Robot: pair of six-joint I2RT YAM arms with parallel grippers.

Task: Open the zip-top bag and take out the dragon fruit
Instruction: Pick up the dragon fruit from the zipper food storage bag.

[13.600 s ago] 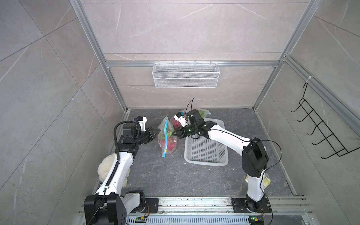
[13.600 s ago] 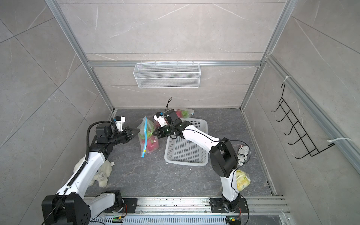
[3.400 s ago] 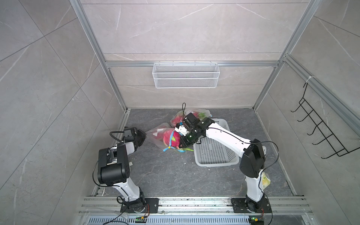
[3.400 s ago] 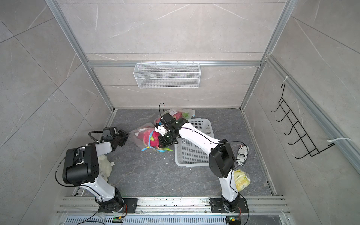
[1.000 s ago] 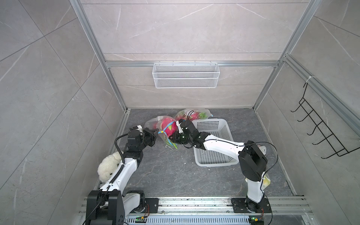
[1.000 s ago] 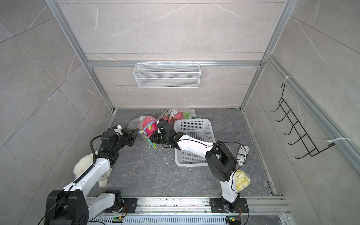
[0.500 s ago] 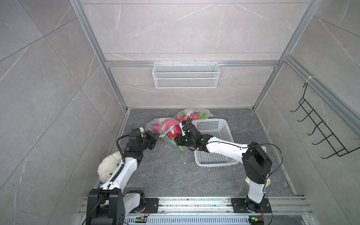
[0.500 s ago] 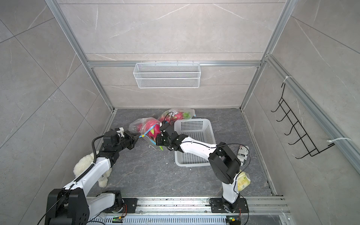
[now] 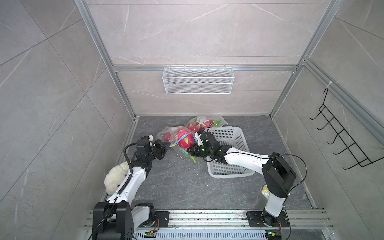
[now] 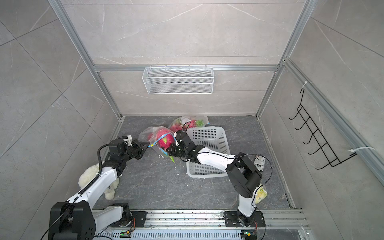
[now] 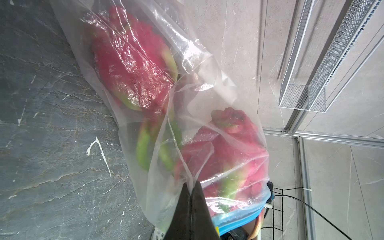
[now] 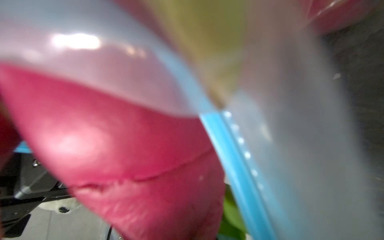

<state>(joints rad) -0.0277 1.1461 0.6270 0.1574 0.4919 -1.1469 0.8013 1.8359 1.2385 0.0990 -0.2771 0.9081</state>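
Centre of a top view: zip-top bag (image 9: 164,133) held up over the table (image 9: 178,182), dragon fruit (image 9: 184,141) inside. Left pincer (image 9: 166,147) pressed together on the clear film. Right pincer (image 9: 189,150) at the blue-edged mouth; apart or clamped, impossible to tell.

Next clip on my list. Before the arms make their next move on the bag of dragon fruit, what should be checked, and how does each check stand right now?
1. Hold of the left pincer on the bag: ok, shut on the film.
2. Opening of the blue zip strip: ok, in both top views its two sides seem to run apart.
3. Grip of the right pincer: cannot tell, its wrist view is blurred and the tips are hidden from above.
4. Removal of the dragon fruit: not ok, it sits inside the film.
5. Reach to the basket: ok, probably, as it lies beside the right arm.
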